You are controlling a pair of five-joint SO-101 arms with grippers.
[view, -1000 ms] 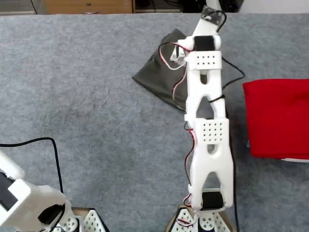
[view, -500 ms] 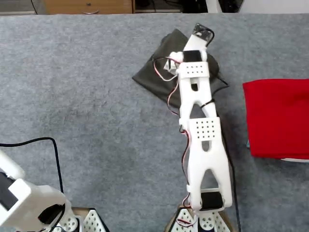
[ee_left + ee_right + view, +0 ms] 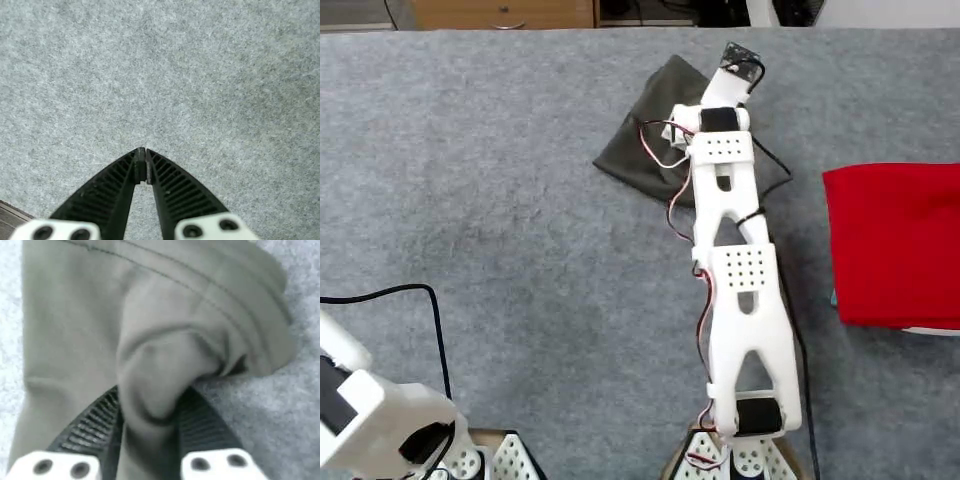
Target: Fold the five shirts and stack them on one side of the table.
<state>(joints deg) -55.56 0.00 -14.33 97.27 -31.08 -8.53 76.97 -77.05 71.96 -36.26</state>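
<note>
A dark olive shirt (image 3: 642,140) lies crumpled at the far middle of the grey table. My right arm (image 3: 725,150) stretches out over its right part. In the right wrist view my right gripper (image 3: 152,392) is closing on a raised fold of the olive shirt (image 3: 150,325). A folded red shirt (image 3: 895,245) lies at the table's right edge, on top of a pale layer (image 3: 925,329). My left arm (image 3: 370,420) rests at the near left corner. Its gripper (image 3: 141,165) is shut with nothing in it, hanging over bare grey cloth.
The grey table cover (image 3: 500,250) is bare across the left and middle. Black cables (image 3: 430,310) trail from the left arm's base. Wooden furniture (image 3: 500,12) stands beyond the far edge.
My right arm has swung to the left over the olive shirt and come down a little, most of it in the first half second. The left arm has kept still.
</note>
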